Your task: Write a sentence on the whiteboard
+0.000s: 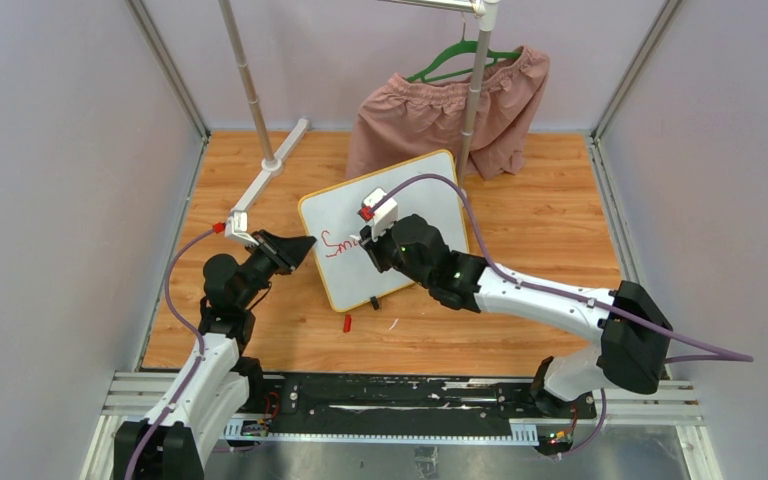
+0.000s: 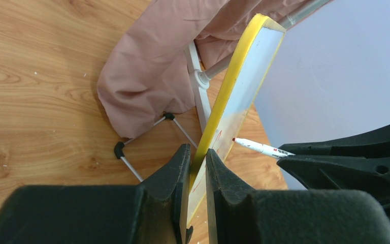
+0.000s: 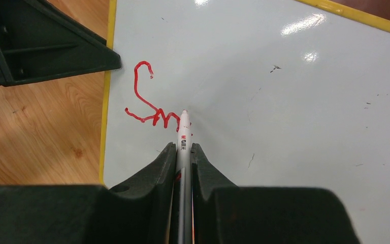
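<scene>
The left gripper (image 2: 198,155) is clamped on the left rim of the whiteboard (image 1: 430,200), which stands tilted on the wooden table (image 1: 540,220), while the right gripper (image 3: 183,148) pinches a marker (image 3: 184,124) whose tip rests at the sentence (image 3: 162,118), seemingly just "Sm", with pink shorts (image 1: 430,115) hanging beyond.
</scene>
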`<state>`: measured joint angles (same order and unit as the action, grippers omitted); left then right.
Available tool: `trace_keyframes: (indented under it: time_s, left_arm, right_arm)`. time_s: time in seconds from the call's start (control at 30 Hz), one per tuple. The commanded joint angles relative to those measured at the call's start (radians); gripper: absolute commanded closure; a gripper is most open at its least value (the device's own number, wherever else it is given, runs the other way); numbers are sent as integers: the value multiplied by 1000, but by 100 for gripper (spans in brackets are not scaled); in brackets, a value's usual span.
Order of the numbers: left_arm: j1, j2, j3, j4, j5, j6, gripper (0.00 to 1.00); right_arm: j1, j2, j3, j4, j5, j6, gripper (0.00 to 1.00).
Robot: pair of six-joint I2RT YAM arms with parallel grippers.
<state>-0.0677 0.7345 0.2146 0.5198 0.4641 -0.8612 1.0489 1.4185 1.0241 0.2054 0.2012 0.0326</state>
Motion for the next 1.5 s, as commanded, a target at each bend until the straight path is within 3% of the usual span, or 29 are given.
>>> trace_keyframes:
  time_s: [0.0,0.77,1.03,1.47]
  left_arm:
    - [3,-13,-11,14,18,-7,100]
    - [3,-10,-7,14,16,-6,100]
    - [3,-10,-8,14,16,-6,100]
    - [3,-13,-8,14,17,-6,100]
  right_arm:
    - [-2,9,37,-14,8,-9,100]
    - [-15,22,12,-22,62,-3,100]
    - [-9,-68,-54,112,-62,7,100]
    - [-26,-21,-1,-23,50,2,100]
